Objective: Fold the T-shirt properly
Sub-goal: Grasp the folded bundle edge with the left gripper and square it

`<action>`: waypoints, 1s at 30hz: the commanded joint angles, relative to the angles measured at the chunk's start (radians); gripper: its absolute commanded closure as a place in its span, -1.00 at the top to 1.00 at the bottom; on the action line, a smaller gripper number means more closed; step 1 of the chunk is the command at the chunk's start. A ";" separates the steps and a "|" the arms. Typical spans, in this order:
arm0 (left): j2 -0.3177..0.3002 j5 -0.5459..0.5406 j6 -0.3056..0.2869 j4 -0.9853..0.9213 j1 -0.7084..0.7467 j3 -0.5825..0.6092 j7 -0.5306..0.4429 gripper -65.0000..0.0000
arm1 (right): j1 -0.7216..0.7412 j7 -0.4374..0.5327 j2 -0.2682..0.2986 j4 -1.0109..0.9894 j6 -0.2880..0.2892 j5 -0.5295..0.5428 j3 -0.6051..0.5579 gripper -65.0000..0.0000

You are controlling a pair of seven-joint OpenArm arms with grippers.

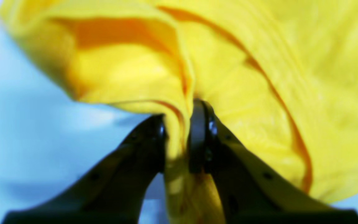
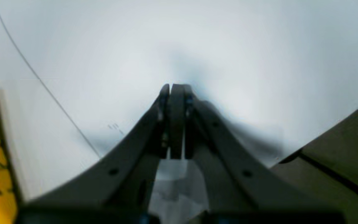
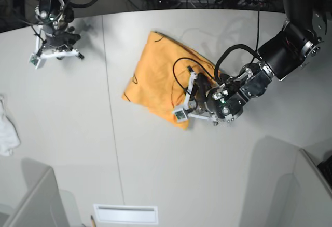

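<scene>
Left gripper apparently pinches T-shirt low.

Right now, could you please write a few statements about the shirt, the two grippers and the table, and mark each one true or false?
1. The left gripper is shut on a fold of the T-shirt. True.
2. The right gripper holds the other edge of the T-shirt. False: its jaws are shut on nothing, over bare table, well away from the shirt.
3. The T-shirt hangs in the air between the arms. False: it lies bunched on the table.
4. A small white cloth lies at the table's edge, apart from the T-shirt. True.
5. The white cloth lies on top of the T-shirt. False: the two do not touch.
</scene>
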 commanded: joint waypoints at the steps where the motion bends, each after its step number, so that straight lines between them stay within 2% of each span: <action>1: 0.000 0.072 -0.044 0.009 -0.005 0.012 0.022 -1.00 | -0.007 0.015 0.004 0.020 0.001 0.004 0.003 -1.00; 6: 0.039 0.477 -0.220 0.037 0.042 0.012 -0.092 -1.00 | -0.043 0.017 -0.054 0.020 0.001 0.006 0.003 -1.00; 9: 0.084 0.630 -0.303 0.032 0.061 0.022 -0.142 -1.00 | -0.047 0.017 -0.067 0.018 0.000 0.004 0.003 -1.00; 11: 0.105 0.692 -0.328 0.032 0.082 0.021 -0.153 -1.00 | -0.055 0.017 -0.071 0.020 0.000 0.009 0.002 -1.00; 14: 0.130 0.719 -0.328 0.040 0.090 0.022 -0.155 -1.00 | -0.064 0.017 -0.105 0.020 0.000 0.004 0.003 -1.00; 19: 0.170 0.735 -0.328 0.043 0.085 0.022 -0.199 -1.00 | -0.086 0.018 -0.116 0.020 0.000 0.004 0.003 -1.00; 26: 0.175 0.735 -0.328 0.038 0.081 0.022 -0.288 -1.00 | -0.164 0.147 -0.117 0.017 0.000 0.011 -0.004 -1.00; 30: 0.176 0.735 -0.328 0.032 0.064 0.022 -0.300 -1.00 | -0.176 0.161 -0.157 0.015 0.000 0.006 0.002 -1.00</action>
